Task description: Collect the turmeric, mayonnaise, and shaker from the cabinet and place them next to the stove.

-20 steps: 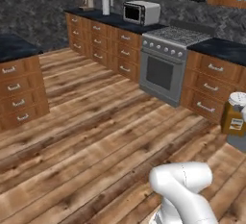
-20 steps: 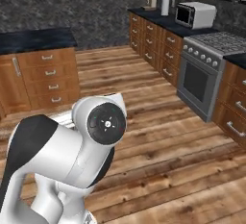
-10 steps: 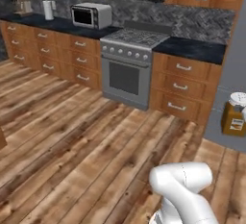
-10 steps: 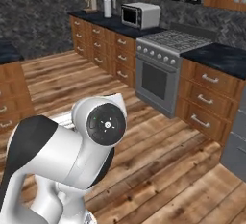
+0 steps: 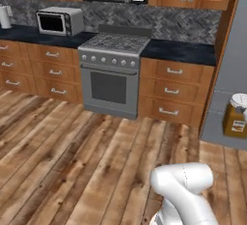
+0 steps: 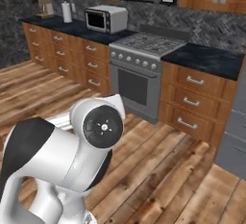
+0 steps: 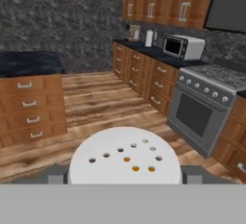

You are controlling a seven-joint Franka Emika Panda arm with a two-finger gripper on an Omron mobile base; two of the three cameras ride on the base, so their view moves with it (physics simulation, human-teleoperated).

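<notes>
End effector [image 7: 124, 177] is gripping the turmeric [image 7: 125, 156] from the side, its dark tips sitting at either side of the pale, perforated lid (orange is showing through a few holes). Jaws are standing fairly wide, since the jar is broad. The jar is hanging in the air, well apart from the stove [image 5: 112, 69], likely in transit toward the dark surface [image 5: 178, 51] at the stove's right edge. The lid is hiding the jar's body in the hand view; the left base view is clipping the jar at its right border.
</notes>
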